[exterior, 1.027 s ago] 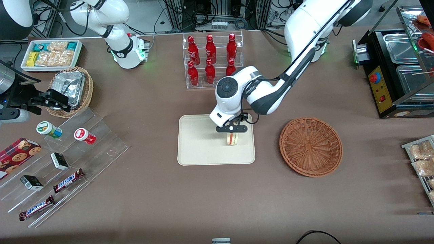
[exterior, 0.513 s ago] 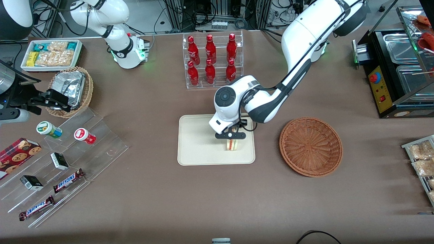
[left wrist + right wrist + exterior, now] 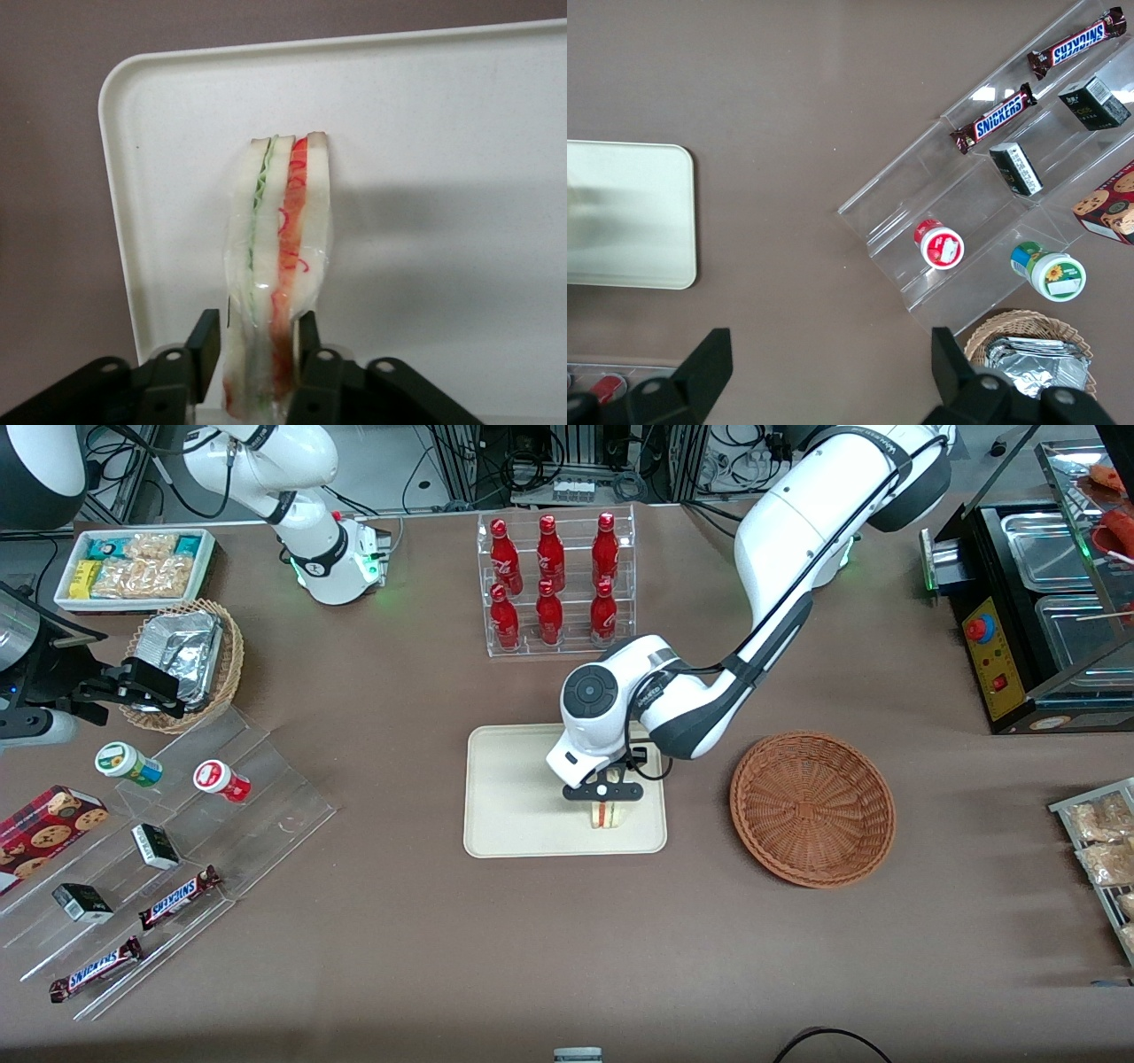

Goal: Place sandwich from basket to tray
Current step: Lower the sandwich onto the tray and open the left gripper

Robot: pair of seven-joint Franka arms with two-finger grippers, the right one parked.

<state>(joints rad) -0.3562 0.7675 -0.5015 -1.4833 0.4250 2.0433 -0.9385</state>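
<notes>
We see the left arm's gripper (image 3: 604, 792) low over the tray (image 3: 514, 815), at the end of the tray nearest the basket (image 3: 812, 808), its two fingers (image 3: 203, 347) clamped on the sandwich (image 3: 279, 266). In the wrist view the wedge stands on edge between the black pads, wrapped in clear film, with green filling in one layer and red in the other; we cannot tell whether its lower edge already touches the tray. The reddish-brown basket sits apart from the tray, toward the working arm's end of the table, with nothing in it. Farther from the front camera than the tray stands a clear rack of red bottles (image 3: 551, 583); their labels are too small for us to read. Toward the parked arm's end we can read "SNICKERS" on two bars (image 3: 993, 118) lying on a clear stepped stand (image 3: 177, 850). On the same stand lie a red-lidded cup (image 3: 941, 245), a green-lidded cup (image 3: 1050, 270) and small dark boxes (image 3: 1017, 168) whose print we cannot make out. Beside the stand is a red box picturing chocolate-chip cookies (image 3: 44, 835). A tan wicker basket of foil packets (image 3: 184, 657) and a white bin of snack packets (image 3: 135, 567) sit farther from the camera.
</notes>
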